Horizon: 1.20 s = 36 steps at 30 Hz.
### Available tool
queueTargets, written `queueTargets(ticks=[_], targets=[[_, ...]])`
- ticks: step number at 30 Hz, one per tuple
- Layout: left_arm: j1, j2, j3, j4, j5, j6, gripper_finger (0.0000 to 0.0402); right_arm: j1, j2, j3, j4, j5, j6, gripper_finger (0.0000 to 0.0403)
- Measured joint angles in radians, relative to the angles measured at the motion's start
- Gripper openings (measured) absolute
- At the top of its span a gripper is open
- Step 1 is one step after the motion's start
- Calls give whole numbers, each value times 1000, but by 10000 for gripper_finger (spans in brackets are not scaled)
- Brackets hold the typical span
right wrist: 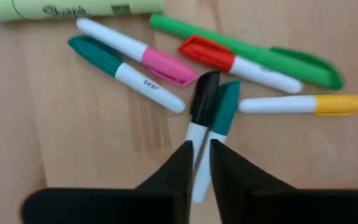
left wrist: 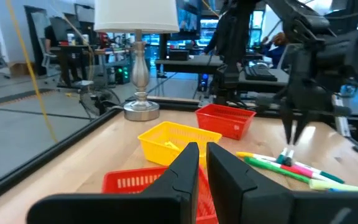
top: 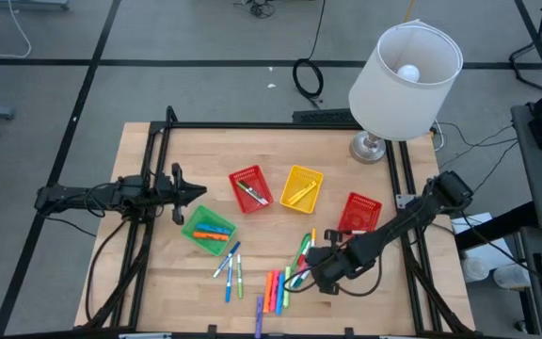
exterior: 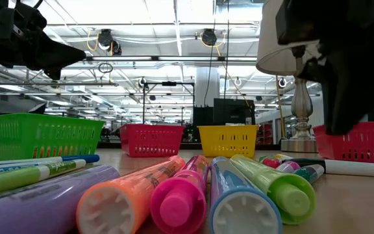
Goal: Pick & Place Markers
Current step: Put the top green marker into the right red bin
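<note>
Several thin felt-tip markers (right wrist: 166, 68) lie crowded on the wooden tabletop (top: 158, 160) beneath the right tool (right wrist: 201, 152), whose nearly closed fingers straddle a black-capped white marker (right wrist: 199, 124) touching a teal-capped one (right wrist: 224, 109); whether it is truly gripped, I cannot tell. Closing could pinch both or knock neighbours away. The left tool (left wrist: 202, 155), fingers nearly together and empty, waits above the green mesh basket (top: 209, 230), which holds orange and blue markers. One red basket (top: 249, 187) holds a few, the yellow basket (top: 301, 187) a yellow one; the other red basket (top: 358, 212) holds a white one.
</note>
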Motion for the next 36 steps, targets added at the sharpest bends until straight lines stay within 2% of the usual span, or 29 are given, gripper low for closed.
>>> queueTargets(ticks=[4, 7, 12, 20, 29, 36], targets=[[0, 0, 0, 0, -5, 0, 35, 0, 28, 0, 2, 10, -1, 95], [0, 0, 0, -1, -6, 0, 35, 0, 27, 0, 0, 68, 5, 130], [0, 0, 0, -1, -6, -6, 35, 0, 28, 0, -8, 103, 18, 161], [0, 0, 0, -3, -7, -6, 35, 0, 28, -4, -3, 104, 51, 155], [0, 0, 0, -8, -7, -6, 35, 0, 28, -114, 38, 101, 103, 140], [0, 0, 0, -8, -14, -5, 35, 0, 23, -148, 57, 105, 101, 139]])
